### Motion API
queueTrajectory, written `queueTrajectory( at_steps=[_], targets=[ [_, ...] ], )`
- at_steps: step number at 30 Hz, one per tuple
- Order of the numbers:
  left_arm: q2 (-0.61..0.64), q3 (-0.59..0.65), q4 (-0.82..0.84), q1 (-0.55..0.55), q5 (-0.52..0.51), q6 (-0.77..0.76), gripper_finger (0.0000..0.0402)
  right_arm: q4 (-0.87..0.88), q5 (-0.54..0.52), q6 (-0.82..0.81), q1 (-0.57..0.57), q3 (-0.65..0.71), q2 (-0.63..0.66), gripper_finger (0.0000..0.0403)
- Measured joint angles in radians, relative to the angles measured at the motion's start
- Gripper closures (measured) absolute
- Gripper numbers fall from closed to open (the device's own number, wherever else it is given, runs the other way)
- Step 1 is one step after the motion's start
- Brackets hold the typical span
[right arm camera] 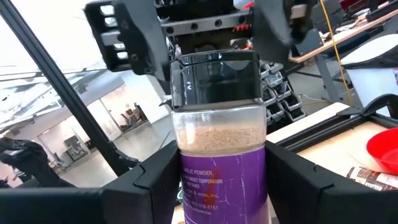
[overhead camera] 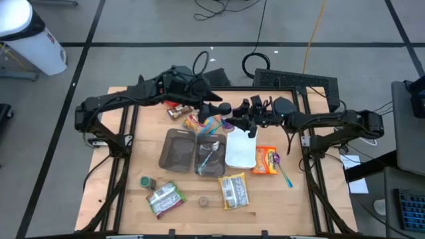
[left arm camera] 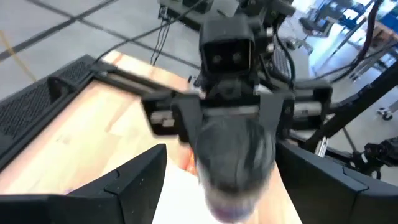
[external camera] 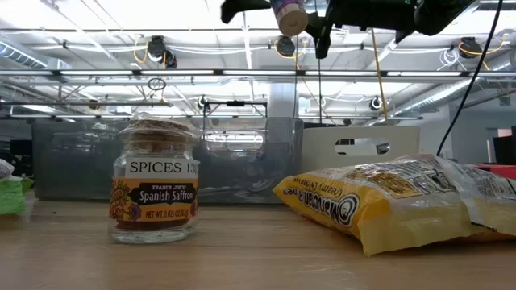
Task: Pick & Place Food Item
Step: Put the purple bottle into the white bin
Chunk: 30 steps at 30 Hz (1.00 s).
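High view shows the light wooden table [overhead camera: 126, 199] inside a dark frame, with both dark arms reaching inward and meeting above its 12 o'clock side. Near the table's centre lie two clear plastic trays [overhead camera: 178, 151] side by side, and a white rectangular container [overhead camera: 240, 151] just at their 3 o'clock side. An orange snack packet [overhead camera: 267, 160] lies at 3 o'clock of that container. A yellow printed bag [overhead camera: 234, 190] sits toward 6 o'clock, with a green-and-white packet [overhead camera: 165, 198] at 7 o'clock. A small glass jar of Spanish saffron [external camera: 153, 189] stands upright on the table in the low view.

The right end effector [right arm camera: 221, 186] is closed around a clear spice bottle with a purple label and dark cap [right arm camera: 217, 143], holding it raised well above the table at its 12 o'clock side. The left end effector [overhead camera: 219, 109] faces it with its fingers [left arm camera: 130, 180] spread wide, holding nothing, the bottle's cap just between them.
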<state>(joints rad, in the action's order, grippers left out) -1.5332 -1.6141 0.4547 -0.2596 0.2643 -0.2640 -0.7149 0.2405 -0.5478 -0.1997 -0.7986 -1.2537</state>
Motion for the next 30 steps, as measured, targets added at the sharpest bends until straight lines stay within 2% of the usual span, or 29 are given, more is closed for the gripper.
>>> queueTrajectory(
  at_steps=[7,11,19,25,30],
  targets=[
    [0.055,0.0,0.162,-0.002,-0.007,-0.004,0.0107,-0.014,0.028,-0.019,-0.051,0.0,0.044,0.0209],
    [0.06,0.0,0.188,0.01,-0.006,-0.02,0.0107,-0.018,0.027,-0.019,-0.071,0.0,0.074,0.0209],
    [0.003,0.0,0.015,0.053,-0.038,-0.023,0.0108,-0.017,0.026,-0.023,-0.074,0.0,0.085,0.0209],
    [-0.043,0.0,0.003,0.064,-0.037,-0.033,0.0107,-0.065,0.026,-0.039,-0.074,0.0,0.085,0.0209],
    [-0.055,0.001,-0.073,0.066,-0.026,-0.039,0.0107,-0.068,0.025,-0.04,-0.074,0.0,0.085,0.0209]
  ],
)
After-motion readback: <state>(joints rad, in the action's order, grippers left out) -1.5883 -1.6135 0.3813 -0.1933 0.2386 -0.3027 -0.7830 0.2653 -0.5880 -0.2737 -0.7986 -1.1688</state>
